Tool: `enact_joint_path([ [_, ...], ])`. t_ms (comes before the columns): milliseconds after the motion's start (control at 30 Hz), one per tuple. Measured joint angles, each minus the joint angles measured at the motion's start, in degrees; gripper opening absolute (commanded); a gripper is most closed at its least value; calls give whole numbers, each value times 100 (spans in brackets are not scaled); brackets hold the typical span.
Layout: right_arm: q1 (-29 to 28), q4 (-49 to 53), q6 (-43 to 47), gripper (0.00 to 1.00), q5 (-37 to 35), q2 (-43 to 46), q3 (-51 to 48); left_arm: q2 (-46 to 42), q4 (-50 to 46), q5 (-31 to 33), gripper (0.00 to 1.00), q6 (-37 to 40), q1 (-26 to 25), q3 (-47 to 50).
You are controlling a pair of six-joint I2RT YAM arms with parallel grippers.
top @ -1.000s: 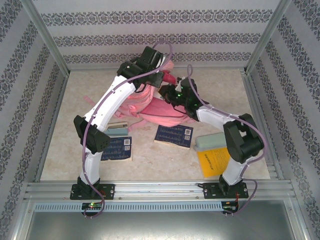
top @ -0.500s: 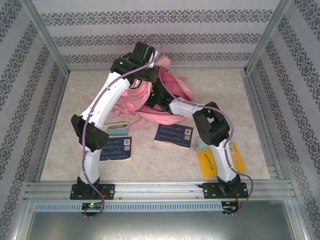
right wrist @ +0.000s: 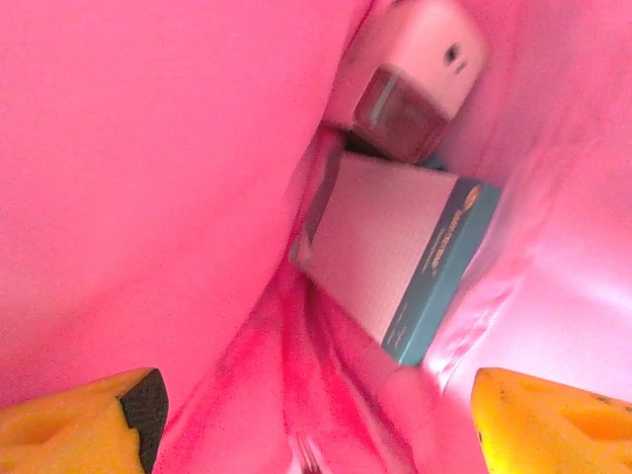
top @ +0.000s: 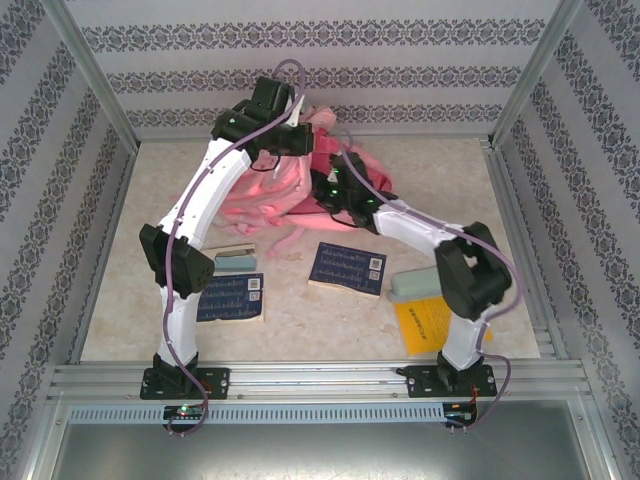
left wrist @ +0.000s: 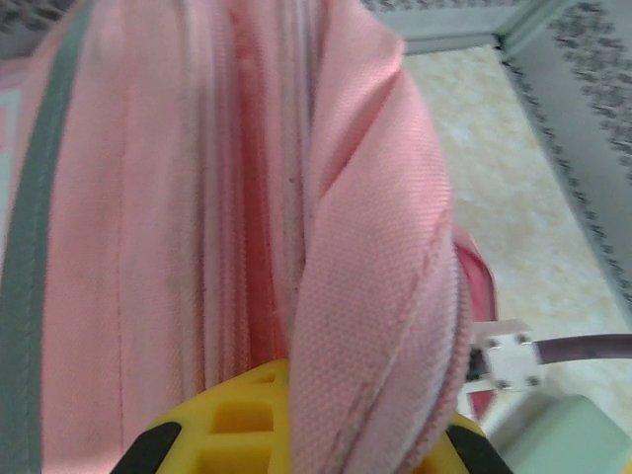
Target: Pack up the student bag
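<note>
Patterned wallpaper panels [top: 300,40] box in a beige marbled tabletop [top: 450,180], and the large pink fabric student bag [top: 265,200] lies toward its far middle with both arms at it. We judge the chief risk to be the hold of the left gripper [left wrist: 296,430]: its yellow fingers [left wrist: 232,420] are pinched on one thick fold of the bag's rim. If that fold slides out, the mouth would drop onto the right gripper [right wrist: 316,434], which sits inside the bag with its jaws spread wide and nothing between them. Those spread tips could also catch the lining on the way out and drag the bag (or spill its load). The right wrist camera looks into the interior, which the fabric closes to the overhead camera: a flat white book with a teal spine [right wrist: 395,257] and a small white-and-grey boxy object [right wrist: 410,69] lie at the bottom. Overhead, in turn, we see what waits outside: a dark blue printed book [top: 347,268] near the bag, a second dark blue book [top: 232,297] beside the left arm, a pale green box [top: 415,285] and a yellow booklet [top: 422,325].
</note>
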State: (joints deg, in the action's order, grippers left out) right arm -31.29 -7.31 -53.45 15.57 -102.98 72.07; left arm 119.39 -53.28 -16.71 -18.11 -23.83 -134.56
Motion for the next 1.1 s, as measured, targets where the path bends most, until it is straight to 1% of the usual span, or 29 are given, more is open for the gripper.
enact_joint_path([
  [100, 184, -262, 367, 75, -111, 684, -879, -74, 238, -490, 0, -203, -153, 369],
  [167, 195, -295, 743, 73, -168, 1010, -1294, -149, 365, -844, 0, -350, -243, 697],
  [300, 184, -625, 1414, 72, -352, 1453, -1958, -363, 680, -1421, 0, -566, -310, 1368],
  [367, 203, -750, 1692, 74, -358, 1631, -2192, -422, 822, -1600, 0, -643, -339, 1556],
  [467, 240, -669, 2052, 78, -417, 1908, -2400, -428, 1032, -1567, 0, -688, -260, 1596],
  [633, 284, -568, 2194, 78, -214, 2004, -2426, -424, 1325, -1294, 0, -702, 81, 1589],
  [800, -142, -564, 2264, 76, -319, 1996, -2426, -256, 1309, -960, 0, -645, 280, 1268],
  [867, -310, -533, 2498, 75, -387, 2015, -2426, -243, 1309, -931, 0, -638, 291, 1266],
  [933, -428, -516, 2900, 75, -402, 2083, -2426, -240, 1314, -938, 0, -643, 291, 1292],
  [1000, -570, -518, 3541, 75, -337, 2173, -2426, -254, 1449, -1005, 0, -710, 291, 1447],
  [1100, -1005, -354, 4723, 74, -186, 2131, -2286, -339, 1895, -1239, 0, -911, 278, 1987],
])
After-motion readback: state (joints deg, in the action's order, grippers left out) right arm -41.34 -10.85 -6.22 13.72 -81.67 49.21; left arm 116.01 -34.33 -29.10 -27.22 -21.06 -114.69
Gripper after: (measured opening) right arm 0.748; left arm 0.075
